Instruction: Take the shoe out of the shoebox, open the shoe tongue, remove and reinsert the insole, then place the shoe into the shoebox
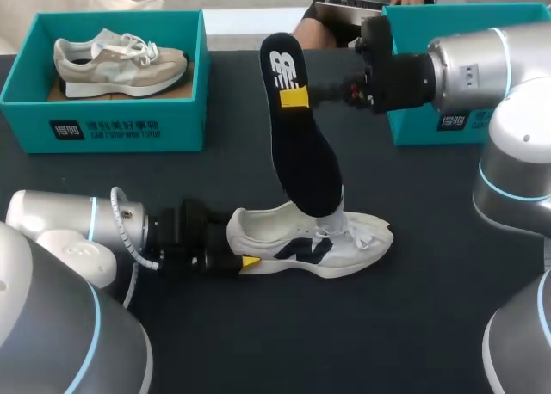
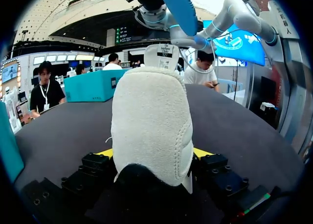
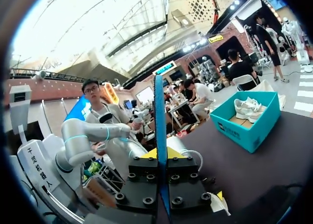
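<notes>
Right claw (image 1: 294, 97) clamps the insole (image 1: 303, 153) steeply upright, toe end at the shoe (image 1: 318, 243) whose heel my left claw (image 1: 243, 246) clamps.

Soft, even light is being thrown down from overhead onto the dark table (image 1: 258, 342), and shadows can barely be made out beneath the white shoe (image 1: 310, 243). Bright sheen is picked up along the silver housings of the right arm (image 1: 482, 58) and the left arm (image 1: 60, 218). Over to the left wrist: the shoe's heel is lit pale from above, while the left gripper (image 2: 154, 153) below it is sunk in shade. At the right wrist, strong daylight is poured in from above and behind, so the insole (image 3: 158, 111) is backlit and the right gripper (image 3: 160, 154) is rendered nearly black
</notes>
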Controlling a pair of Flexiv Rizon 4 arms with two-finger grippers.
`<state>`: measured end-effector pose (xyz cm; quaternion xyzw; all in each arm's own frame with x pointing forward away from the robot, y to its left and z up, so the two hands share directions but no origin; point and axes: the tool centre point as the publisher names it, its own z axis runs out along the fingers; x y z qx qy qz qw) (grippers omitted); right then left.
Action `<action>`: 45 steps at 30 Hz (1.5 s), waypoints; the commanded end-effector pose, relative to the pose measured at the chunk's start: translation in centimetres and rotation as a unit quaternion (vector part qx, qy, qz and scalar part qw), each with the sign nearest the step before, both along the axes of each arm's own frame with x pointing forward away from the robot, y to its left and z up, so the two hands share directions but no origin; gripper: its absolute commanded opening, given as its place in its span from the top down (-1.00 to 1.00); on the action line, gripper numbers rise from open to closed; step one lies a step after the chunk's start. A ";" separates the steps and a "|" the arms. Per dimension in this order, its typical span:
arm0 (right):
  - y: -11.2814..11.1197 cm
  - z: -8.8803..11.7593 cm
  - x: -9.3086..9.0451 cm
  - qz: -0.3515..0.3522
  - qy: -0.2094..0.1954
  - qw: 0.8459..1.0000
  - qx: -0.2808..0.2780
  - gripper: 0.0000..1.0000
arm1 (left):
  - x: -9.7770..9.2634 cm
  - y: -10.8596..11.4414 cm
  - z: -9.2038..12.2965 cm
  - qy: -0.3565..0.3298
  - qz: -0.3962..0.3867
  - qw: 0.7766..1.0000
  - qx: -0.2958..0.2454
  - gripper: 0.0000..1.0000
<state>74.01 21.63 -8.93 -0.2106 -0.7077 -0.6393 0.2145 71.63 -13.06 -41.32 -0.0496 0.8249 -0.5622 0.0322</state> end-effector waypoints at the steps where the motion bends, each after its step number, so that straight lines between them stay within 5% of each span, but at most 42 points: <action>1: -1.1 0.5 -1.3 -0.035 0.054 0.997 0.039 1.00 | 0.0 0.1 -0.4 0.000 0.001 1.000 0.001 1.00; 10: -1.0 2.2 -3.2 -0.010 0.130 0.991 0.041 1.00 | 0.0 0.1 -0.4 0.000 0.001 1.000 0.001 1.00; 24: -2.1 4.0 -8.5 -0.041 0.140 0.989 0.034 1.00 | 0.0 0.1 -0.4 0.000 0.001 1.000 0.001 1.00; 45: -1.2 4.7 -11.5 -0.044 0.120 0.992 0.022 1.00 | 0.0 0.1 -0.4 0.000 0.001 1.000 0.001 1.00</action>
